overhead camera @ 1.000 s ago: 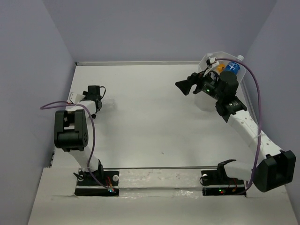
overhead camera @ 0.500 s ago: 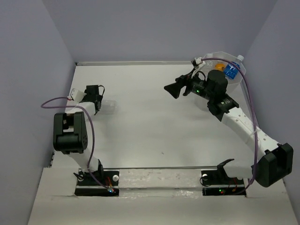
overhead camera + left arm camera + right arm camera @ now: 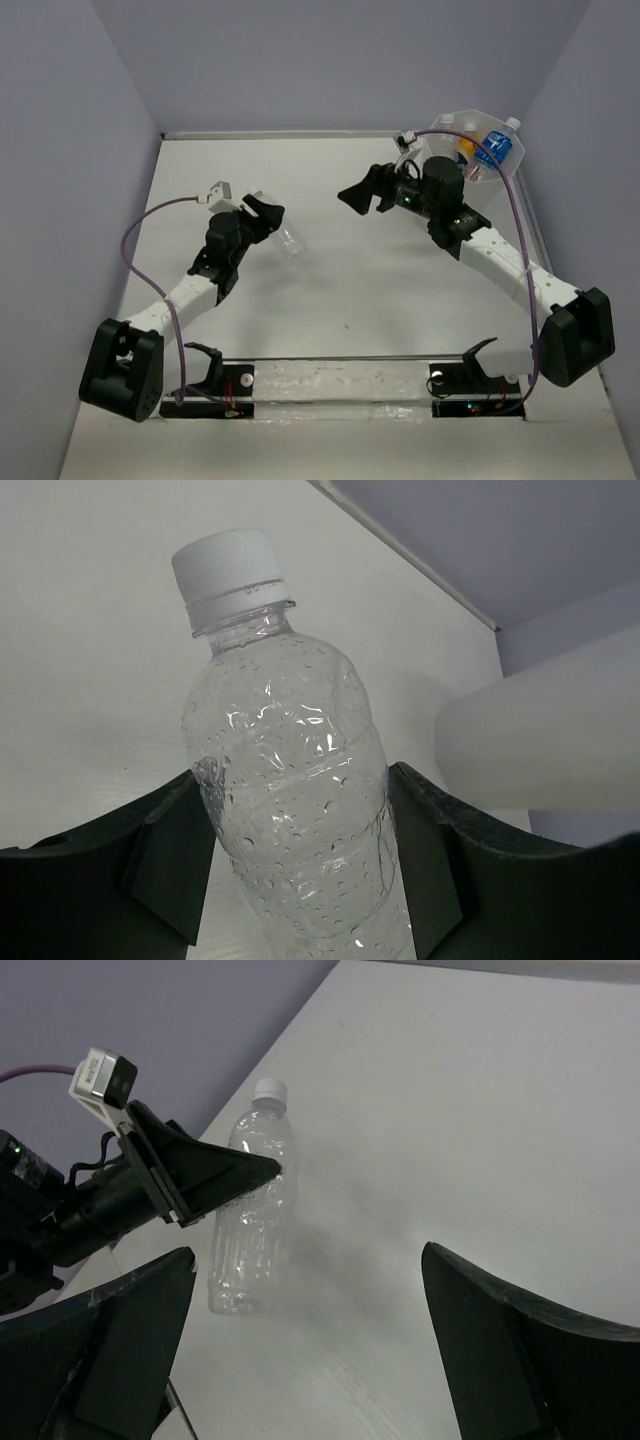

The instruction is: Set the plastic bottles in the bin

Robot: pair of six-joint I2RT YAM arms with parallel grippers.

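Your left fingers point(image 3: 165, 865) clamp a clear white-capped bottle point(image 3: 290, 810) by its body; your right fingers point(image 3: 500, 1330) hang spread wide and empty near the bin point(image 3: 450, 117).

The bottle point(image 3: 290, 810) is clear, speckled with tiny droplets, its cap point(image 3: 225, 565) white. The table point(image 3: 330, 270) is white, the walls point(image 3: 330, 60) pale lavender, the cables point(image 3: 128, 240) purple. The milky white bin point(image 3: 436, 135) shows a blue label point(image 3: 495, 147) and something orange point(image 3: 462, 154).
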